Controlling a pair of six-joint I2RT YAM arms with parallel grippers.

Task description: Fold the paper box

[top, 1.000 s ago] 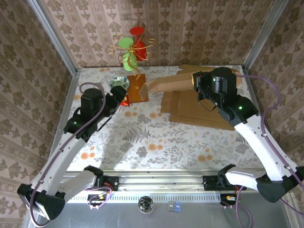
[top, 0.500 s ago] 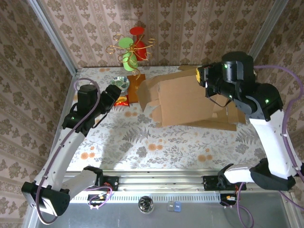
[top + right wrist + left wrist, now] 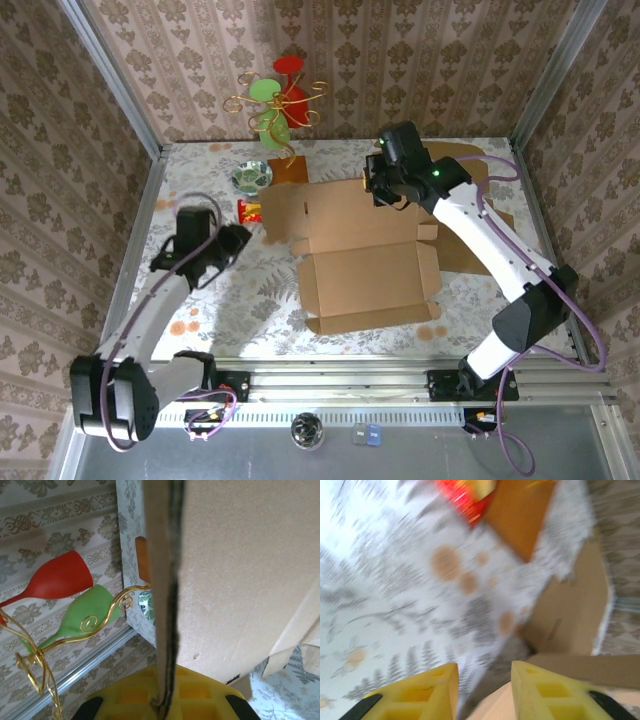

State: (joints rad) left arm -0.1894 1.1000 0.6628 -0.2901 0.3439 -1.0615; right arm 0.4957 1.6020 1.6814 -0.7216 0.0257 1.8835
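Right pincer [image 3: 384, 188] is clamped on the paper box [image 3: 365, 265] at its far edge.

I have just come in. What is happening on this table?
Two robot arms are working on an unfolded cardboard box on the table. The right gripper is shut on the box's far edge. The left gripper, its fingers apart, is beside the box's left flap and appears to hold nothing.

I note the box [image 3: 365, 262] swung left and nearer, its far edge now held up off the tabletop [image 3: 250, 300]; right gripper [image 3: 377, 188] followed it, left gripper [image 3: 240, 237] drew back.
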